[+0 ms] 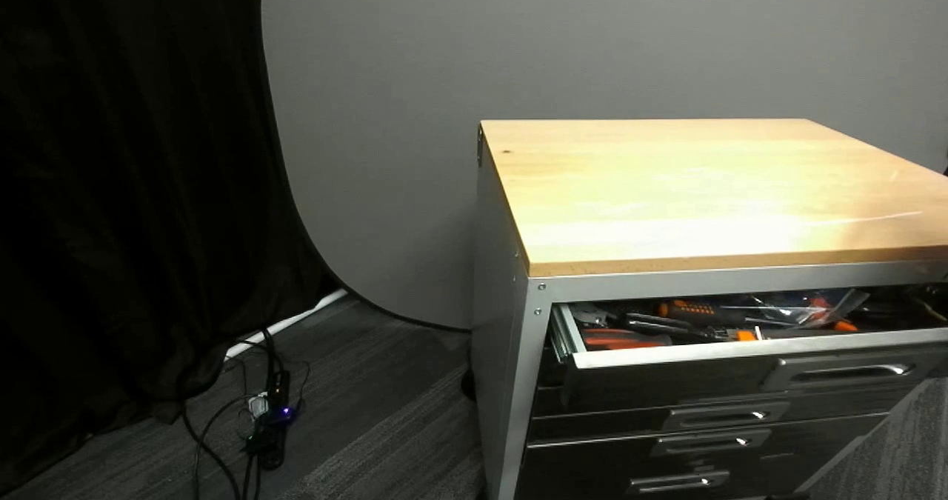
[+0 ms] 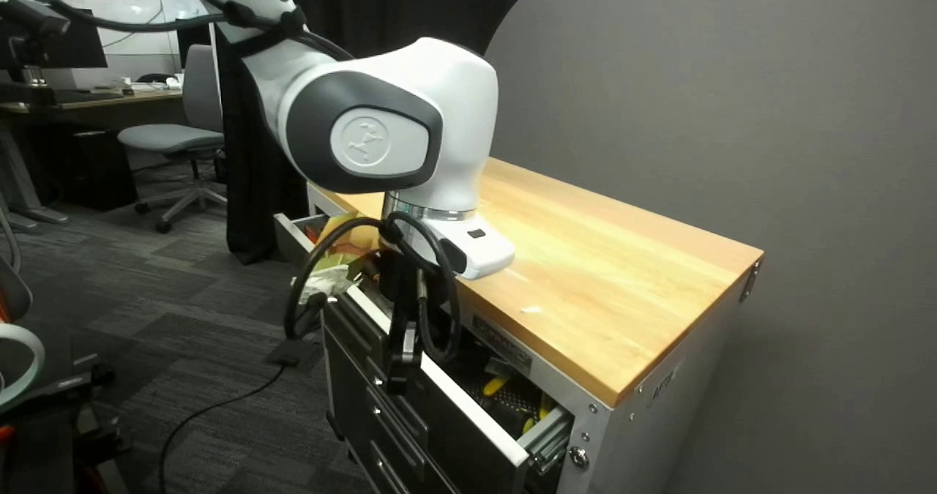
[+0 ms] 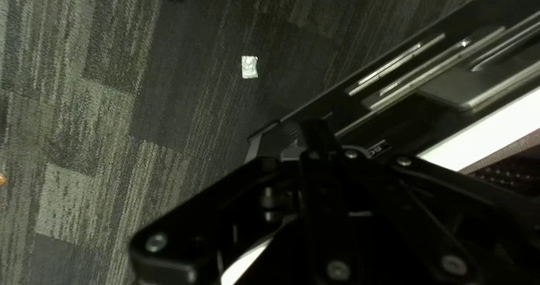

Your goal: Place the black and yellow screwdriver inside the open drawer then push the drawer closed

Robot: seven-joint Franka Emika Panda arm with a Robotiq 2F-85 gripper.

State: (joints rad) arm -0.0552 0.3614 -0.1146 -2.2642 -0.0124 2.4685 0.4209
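In an exterior view, the drawer (image 1: 674, 380) stands partly out of the cabinet (image 1: 498, 322). In an exterior view, the tool (image 2: 400, 384) is outside the drawer's front; closing presumably requires a push toward the cabinet. Yellow parts (image 2: 496, 385) lie inside; screwdriver not identifiable. Wrist view: jaws appear together, nothing visibly held.

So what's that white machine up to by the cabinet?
A robot arm has its gripper, seemingly shut, in front of the open top drawer. I see nothing in its grip. Tools lie inside, some with yellow parts; I can't tell whether one is the black and yellow screwdriver meant to go in. The drawer isn't pushed closed yet.
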